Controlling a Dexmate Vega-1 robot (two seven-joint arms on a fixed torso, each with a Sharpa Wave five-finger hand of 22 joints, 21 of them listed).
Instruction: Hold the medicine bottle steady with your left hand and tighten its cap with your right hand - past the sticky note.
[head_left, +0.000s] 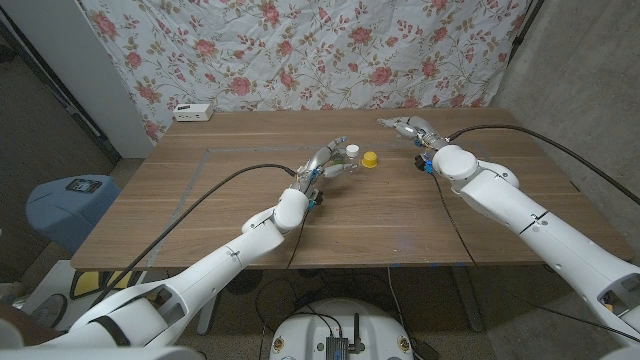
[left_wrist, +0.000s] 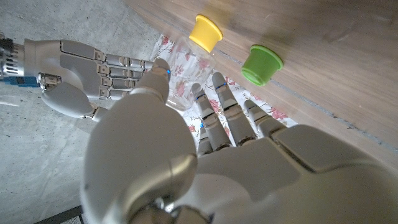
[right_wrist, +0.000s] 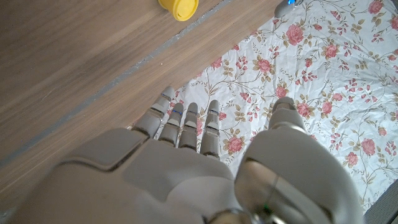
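Note:
A small clear medicine bottle (head_left: 347, 160) with a white top stands near the table's middle. My left hand (head_left: 322, 166) reaches it from the near side. In the left wrist view the thumb and fingers close around the clear bottle (left_wrist: 179, 65). A loose yellow cap (head_left: 370, 159) sits on the table just right of the bottle, seen again as the yellow cap (left_wrist: 205, 32) beside a green cap (left_wrist: 262, 64). My right hand (head_left: 408, 127) hovers at the back right, well apart from the bottle, fingers stretched out and holding nothing; the right hand (right_wrist: 186, 162) shows the same.
A white box (head_left: 192, 112) lies at the table's (head_left: 220, 230) far left edge against the floral cloth. A blue bin (head_left: 65, 205) stands off the table's left side. Black cables run along both arms over the tabletop.

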